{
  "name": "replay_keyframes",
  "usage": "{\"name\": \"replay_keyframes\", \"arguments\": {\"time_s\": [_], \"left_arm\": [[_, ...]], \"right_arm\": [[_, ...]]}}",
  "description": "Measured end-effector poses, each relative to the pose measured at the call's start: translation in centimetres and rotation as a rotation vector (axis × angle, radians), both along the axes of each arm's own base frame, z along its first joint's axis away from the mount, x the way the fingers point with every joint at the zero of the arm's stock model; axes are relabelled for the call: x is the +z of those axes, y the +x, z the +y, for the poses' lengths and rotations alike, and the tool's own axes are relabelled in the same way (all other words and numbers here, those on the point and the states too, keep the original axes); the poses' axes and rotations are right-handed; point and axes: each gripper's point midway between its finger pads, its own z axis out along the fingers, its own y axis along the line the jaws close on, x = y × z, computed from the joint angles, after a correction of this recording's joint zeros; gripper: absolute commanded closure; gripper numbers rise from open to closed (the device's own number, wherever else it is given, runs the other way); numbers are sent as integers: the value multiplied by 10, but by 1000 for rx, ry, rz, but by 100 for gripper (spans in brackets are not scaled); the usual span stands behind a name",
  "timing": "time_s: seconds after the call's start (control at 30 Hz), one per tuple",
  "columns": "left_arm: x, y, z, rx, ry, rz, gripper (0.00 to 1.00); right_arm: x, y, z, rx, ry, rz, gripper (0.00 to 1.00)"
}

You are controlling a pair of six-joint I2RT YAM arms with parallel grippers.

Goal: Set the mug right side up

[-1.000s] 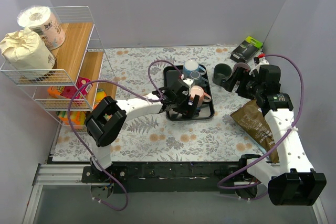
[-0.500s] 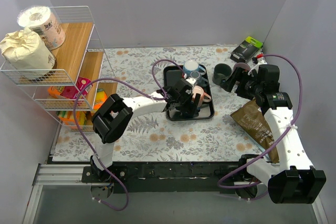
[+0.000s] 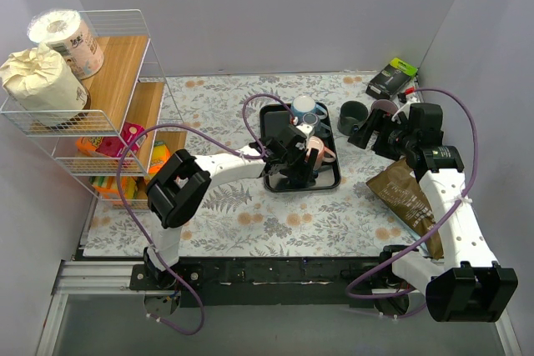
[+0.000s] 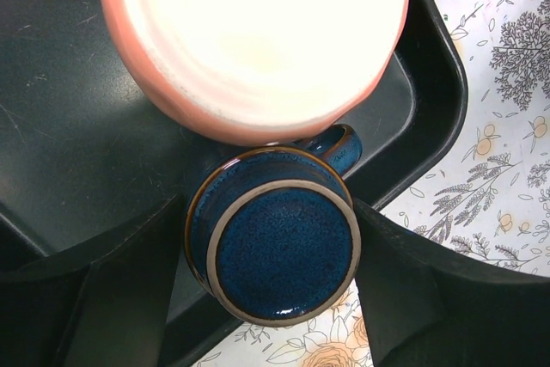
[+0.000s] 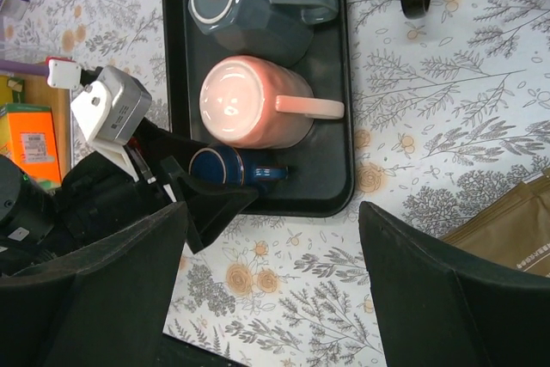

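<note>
A small dark blue mug (image 4: 275, 247) stands upside down, base up, at the near edge of the black tray (image 4: 69, 152). Its handle points the same way as that of the pink mug (image 4: 258, 32) lying beside it. My left gripper (image 4: 268, 221) is down over the blue mug, and both fingers (image 4: 129, 290) press its sides. In the right wrist view the blue mug (image 5: 225, 167) shows between the left arm's fingers. My right gripper (image 5: 275, 281) hangs open above the flowered cloth to the right of the tray (image 3: 271, 118), holding nothing.
A grey-blue mug (image 5: 245, 10) lies at the tray's far end. A dark grey cup (image 3: 353, 112) stands by the right arm, a brown bag (image 3: 409, 198) lies to its right, and a green-and-black box (image 3: 392, 78) sits at the back. A wire shelf rack (image 3: 92, 97) fills the left side.
My left gripper shifted slightly right over the tray and its jaws narrowed onto the blue mug. The right gripper has barely moved.
</note>
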Motion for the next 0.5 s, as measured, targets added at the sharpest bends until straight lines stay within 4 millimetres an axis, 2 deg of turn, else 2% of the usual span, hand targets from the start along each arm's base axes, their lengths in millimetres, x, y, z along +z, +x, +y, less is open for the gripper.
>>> {"name": "replay_keyframes", "arguments": {"time_s": [0.13, 0.27, 0.37, 0.5], "left_arm": [[3, -4, 1, -13, -1, 8, 100], [16, -11, 2, -39, -33, 9, 100], [45, -19, 2, -66, -95, -17, 100], [101, -26, 1, -108, -220, -113, 100]], "right_arm": [[-1, -5, 6, 24, 27, 20, 13], [0, -10, 13, 43, 68, 38, 13], [5, -14, 19, 59, 112, 43, 13], [17, -20, 30, 81, 185, 40, 12]]}}
